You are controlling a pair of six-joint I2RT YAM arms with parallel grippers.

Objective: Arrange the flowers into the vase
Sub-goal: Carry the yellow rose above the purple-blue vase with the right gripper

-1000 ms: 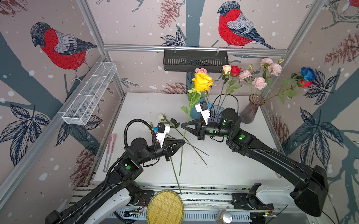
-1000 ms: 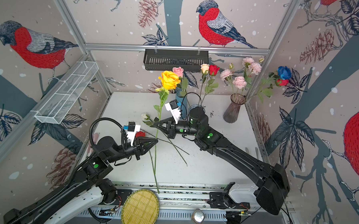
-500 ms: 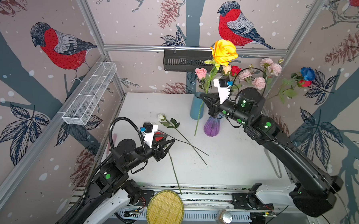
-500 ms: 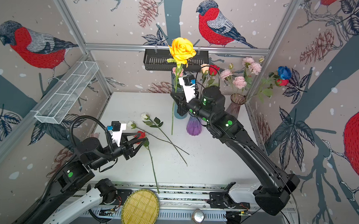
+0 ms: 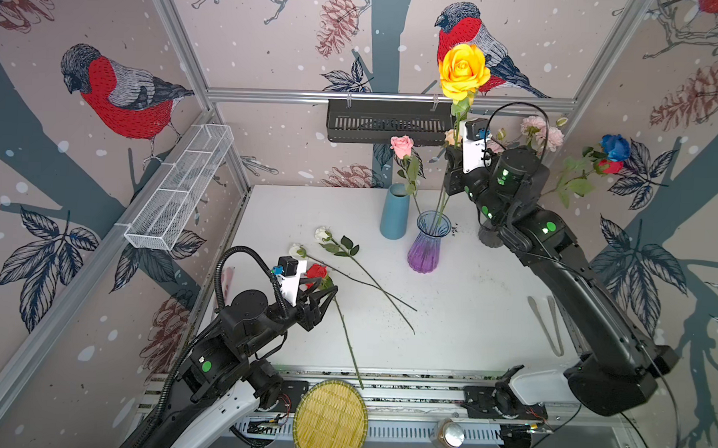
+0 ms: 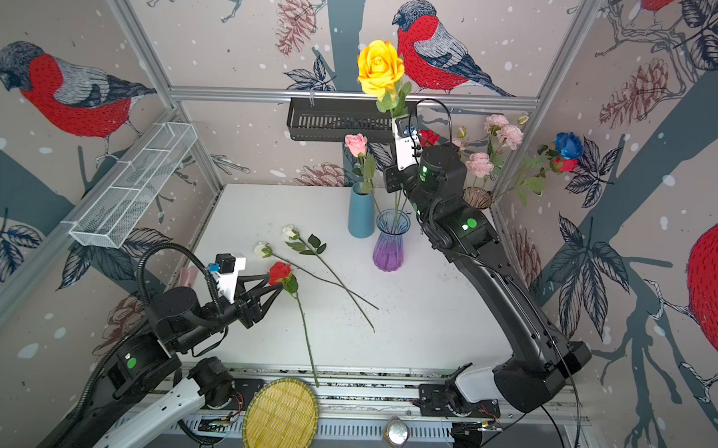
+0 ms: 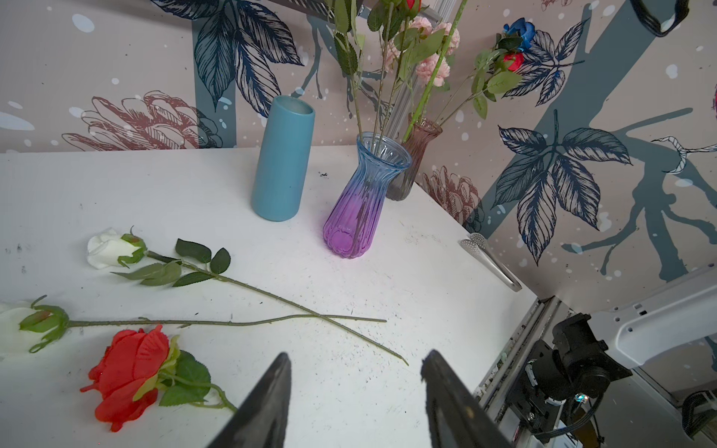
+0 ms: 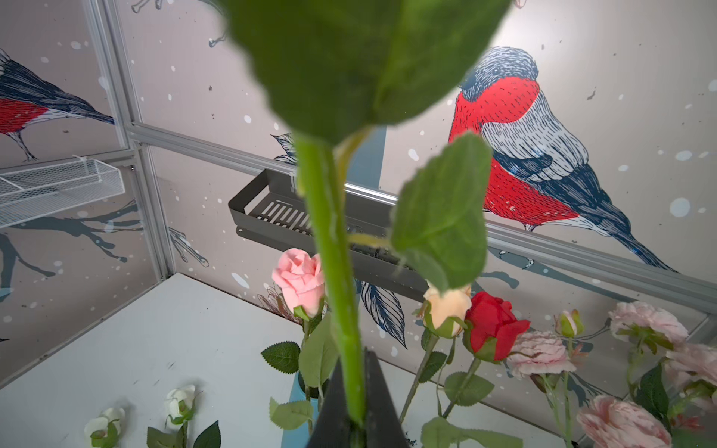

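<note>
White tabletop (image 5: pixel 469 321), twelve o'clock: right gripper (image 8: pixel 354 372) clamps a long-stemmed yellow rose (image 5: pixel 463 71) over the purple-blue ribbed glass vase (image 5: pixel 427 244); left gripper (image 7: pixel 357 355) half-open, empty.

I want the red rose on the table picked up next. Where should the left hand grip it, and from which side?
Take the red rose by its bare stem just below the leaves, coming down from above with the left hand open across the stem. It lies flat, clear of the white roses.
</note>
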